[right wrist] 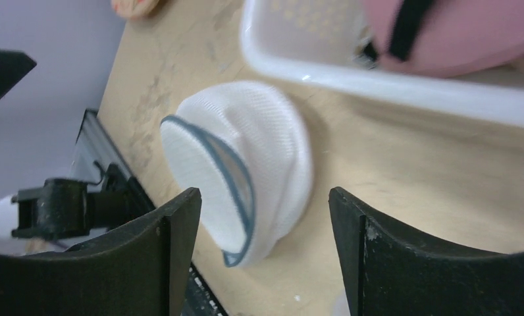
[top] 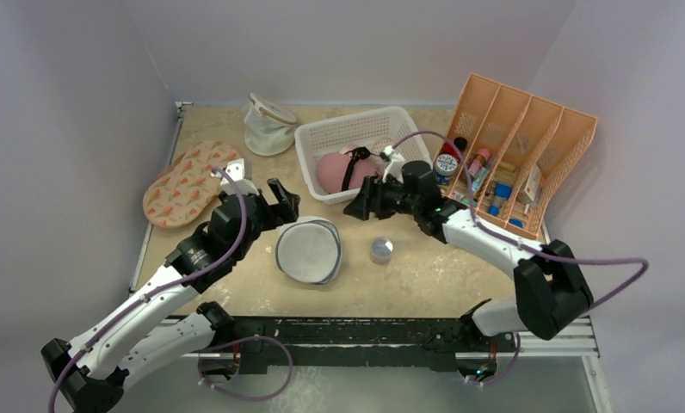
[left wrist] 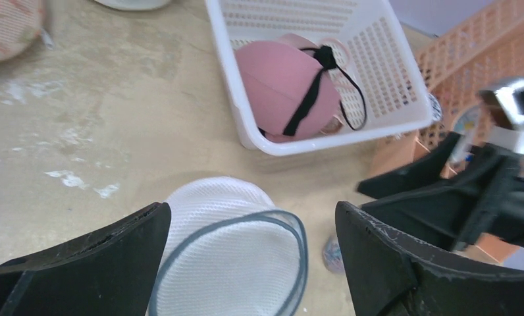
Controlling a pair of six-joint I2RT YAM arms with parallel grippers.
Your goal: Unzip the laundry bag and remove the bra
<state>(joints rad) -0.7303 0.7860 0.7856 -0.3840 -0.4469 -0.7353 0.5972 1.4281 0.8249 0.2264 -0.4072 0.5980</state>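
The laundry bag (top: 309, 249) lay on the desk (top: 425, 268) near the front edge, between the two arms. Its round mesh face and grey-blue rim were turned upward. Whether its zip was undone could not be told.

The bra (top: 337, 169) sat apart from the bag, in the front part of the white basket (top: 356, 129) just behind it. Its pink cups were bunched together, with a black strap running across them.

The left end effector (top: 283, 200) hung just behind and to the left of the bag. It was released, its fingers wide apart and nothing between them; its wrist view showed the bag lower down, through the gap. The right end effector (top: 358, 205) hovered at the basket's front wall, above the desk behind the bag's right side. It was also released and empty.

A small silver jar (top: 380, 249) stood just right of the bag. An oval pad (top: 188, 182) lay at the left, a mesh pouch (top: 268, 123) stood at the back, and an orange rack (top: 528, 129) holding small bottles stood at the right rear.
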